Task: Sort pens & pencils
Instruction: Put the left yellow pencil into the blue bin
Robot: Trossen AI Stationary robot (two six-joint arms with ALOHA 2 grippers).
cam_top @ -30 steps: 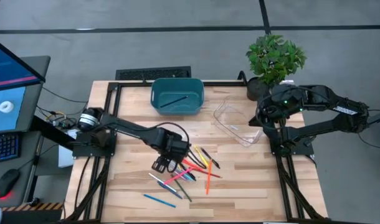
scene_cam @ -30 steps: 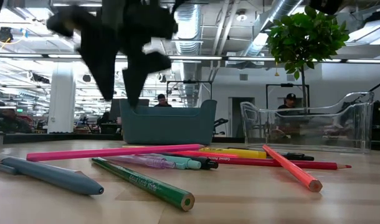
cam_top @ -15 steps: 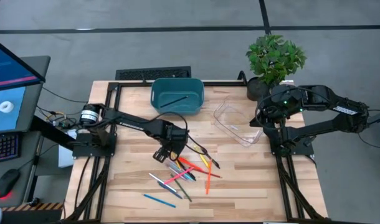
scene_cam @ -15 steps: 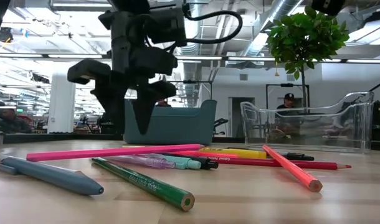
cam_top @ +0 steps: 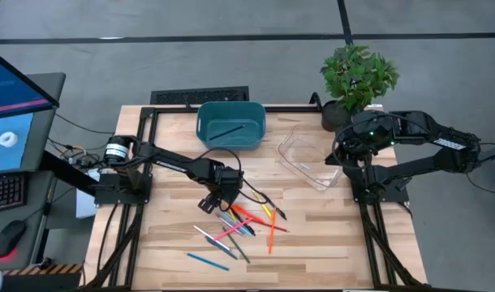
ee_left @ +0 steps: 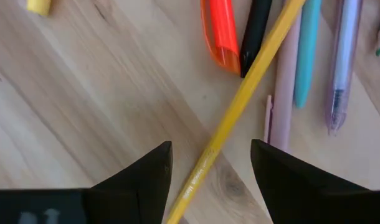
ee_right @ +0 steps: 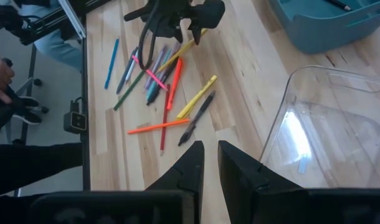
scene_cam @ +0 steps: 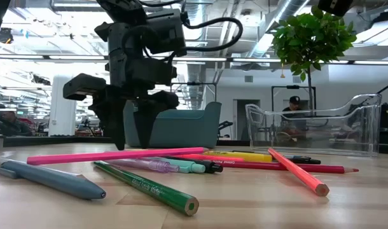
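Left wrist view shows your left gripper (ee_left: 210, 163) spread wide, holding nothing, its fingers straddling a yellow pencil (ee_left: 240, 106) on the table (cam_top: 329, 227). The pens & pencils (cam_top: 246, 221) lie scattered just beyond it, mid-table. Your right gripper (ee_right: 210, 163) waits nearly shut, empty, over the clear tray (cam_top: 304, 161).

My overhead camera looks straight down on the whole desk (cam_top: 174, 154); the low one sits at its near edge, facing the room. Both share the pencils (cam_top: 246, 223).
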